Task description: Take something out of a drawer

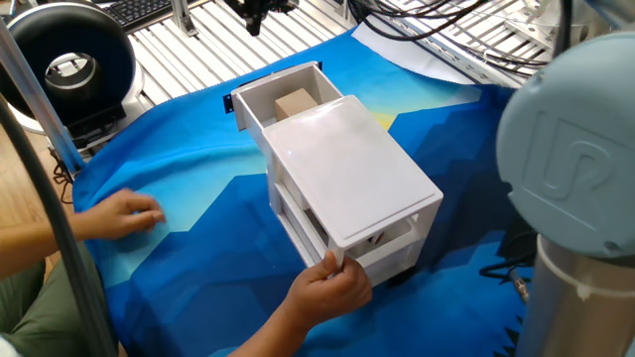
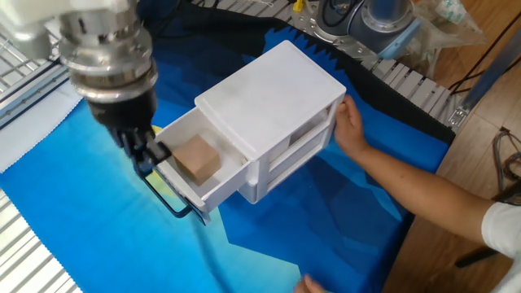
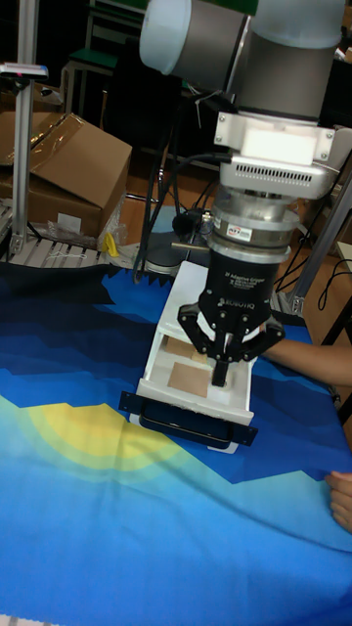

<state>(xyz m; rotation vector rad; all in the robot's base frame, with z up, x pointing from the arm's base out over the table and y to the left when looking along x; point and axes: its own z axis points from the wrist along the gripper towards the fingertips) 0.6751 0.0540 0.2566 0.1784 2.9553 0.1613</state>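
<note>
A blue cloth with a yellow patch [image 1: 179, 198] is covering the table and carrying everything under inspection. The UR5 arm [image 3: 254, 59] is reaching down from above, its grey joint housing filling the right edge of one fixed view. A small white cabinet [image 1: 347, 178] is sitting on the cloth, and its top drawer [image 2: 213, 189] is standing pulled out toward the arm, the black handle [image 3: 186, 421] showing across the drawer front. A person's right hand [image 1: 332, 288] is bracing the cabinet's rear lower corner (the fingers are wrapping around the edge), while the left hand [image 1: 119, 215] is resting flat on the cloth, well apart from the cabinet. The gripper [image 3: 224, 370] is hanging above the front part of the open drawer, at the side away from the cube; its fingers are appearing drawn close together with nothing between them, though the tall fixed view is not showing the tips clearly enough to say whether they are touching. The tan cube [image 2: 197, 157] is lying inside the drawer on the tray floor, near the cabinet body, uncovered and untouched by either hand or the gripper. A brown cardboard box [image 3: 73, 166] is sitting in the background beyond the table.
</note>
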